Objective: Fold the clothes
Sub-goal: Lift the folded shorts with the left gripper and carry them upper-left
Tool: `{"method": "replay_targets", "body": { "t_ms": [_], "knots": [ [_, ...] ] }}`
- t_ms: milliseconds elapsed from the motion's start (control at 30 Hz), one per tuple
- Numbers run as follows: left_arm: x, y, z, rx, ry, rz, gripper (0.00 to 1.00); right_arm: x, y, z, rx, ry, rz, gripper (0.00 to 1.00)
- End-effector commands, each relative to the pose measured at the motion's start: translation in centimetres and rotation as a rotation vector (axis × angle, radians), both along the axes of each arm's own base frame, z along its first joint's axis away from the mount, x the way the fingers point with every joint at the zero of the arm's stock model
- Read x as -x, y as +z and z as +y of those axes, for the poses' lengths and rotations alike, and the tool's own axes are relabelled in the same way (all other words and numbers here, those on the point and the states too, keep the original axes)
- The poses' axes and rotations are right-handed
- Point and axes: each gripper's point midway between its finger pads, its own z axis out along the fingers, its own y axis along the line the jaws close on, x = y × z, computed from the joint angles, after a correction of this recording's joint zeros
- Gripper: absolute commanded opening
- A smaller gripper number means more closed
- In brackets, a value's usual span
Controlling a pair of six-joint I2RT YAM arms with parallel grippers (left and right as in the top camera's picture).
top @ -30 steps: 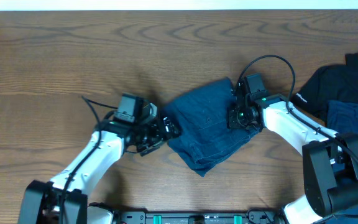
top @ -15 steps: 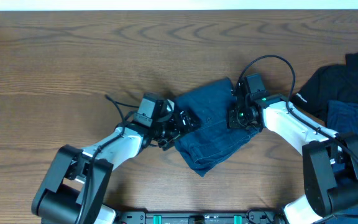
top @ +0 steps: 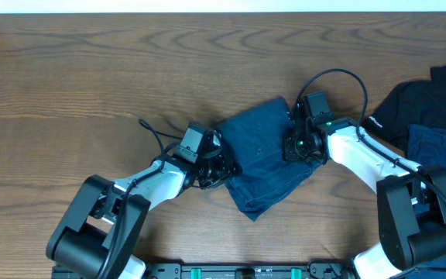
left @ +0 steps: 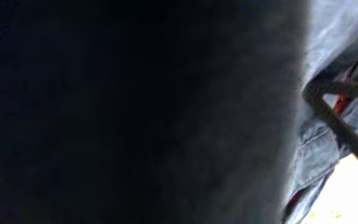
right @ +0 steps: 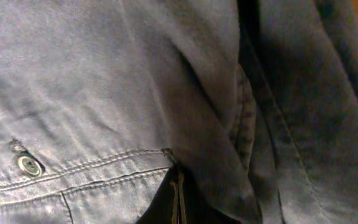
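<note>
A heap of dark clothes with a blue piece on it lay well to the right of the denim garment, which sat mid-table. Its longer side ran roughly from the far side toward the robot, skewed, one corner pointing nearward. The left gripper pressed against the garment's left edge, the right gripper against its right edge. The left wrist view was mostly blacked out; the right wrist view was filled with denim and a metal button. The left gripper's jaws were closing, the right gripper's were shut.
</note>
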Motion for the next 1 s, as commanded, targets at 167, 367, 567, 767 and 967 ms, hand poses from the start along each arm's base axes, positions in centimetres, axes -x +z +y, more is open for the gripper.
{"method": "replay_targets", "body": {
  "t_ms": [167, 367, 567, 767, 967],
  "knots": [
    [-2.4, 4.9, 1.3, 0.059, -0.04, -0.171, 0.06, -1.3, 5.5, -0.9, -0.025, -0.009, -0.117, 0.02],
    [-7.6, 17.3, 4.8, 0.158, 0.046, -0.516, 0.06, -3.0, 13.6, -2.3, -0.081, -0.069, -0.319, 0.04],
    [-11.6, 26.3, 12.4, 0.113, 0.22, -0.794, 0.06, -3.0, 17.4, -2.6, -0.112, -0.093, -0.411, 0.04],
    [-14.8, 25.5, 22.2, -0.035, 0.351, -0.893, 0.07, -3.0, 17.3, -2.6, -0.116, -0.102, -0.407, 0.03],
    [-15.6, 16.3, 30.0, -0.142, 0.42, -0.704, 0.06, -3.0, 17.3, -2.6, -0.117, -0.102, -0.406, 0.02]
  ]
}}
